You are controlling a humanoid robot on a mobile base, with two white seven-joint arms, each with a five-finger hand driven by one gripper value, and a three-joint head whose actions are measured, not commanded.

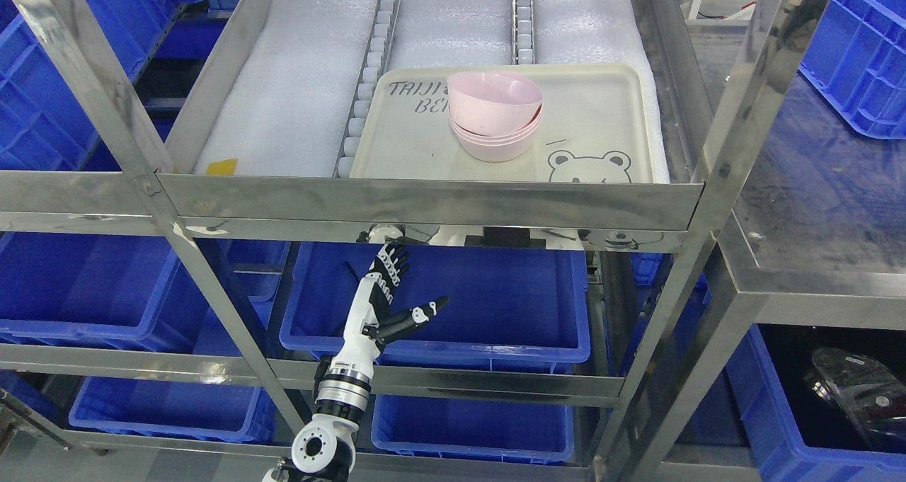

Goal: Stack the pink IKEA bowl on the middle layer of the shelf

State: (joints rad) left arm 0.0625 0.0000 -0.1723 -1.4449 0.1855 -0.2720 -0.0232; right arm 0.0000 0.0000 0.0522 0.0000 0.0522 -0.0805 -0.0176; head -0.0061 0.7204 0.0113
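Note:
A stack of pink bowls (pixel 495 121) stands on a cream tray (pixel 601 114) with a bear drawing, on the steel shelf layer lined with white foam. The top bowl sits tilted in the ones beneath it. My left hand (pixel 407 284) is raised below that layer's front rail (pixel 425 202), down and to the left of the bowls. Its fingers are spread, its thumb points right, and it holds nothing. My right hand does not show.
Blue plastic bins (pixel 495 305) fill the layers below and the racks at left and right. Slanted steel uprights (pixel 92 93) frame the shelf. Roller rails (pixel 368 78) run along the foam. A steel tabletop (pixel 821 206) adjoins on the right.

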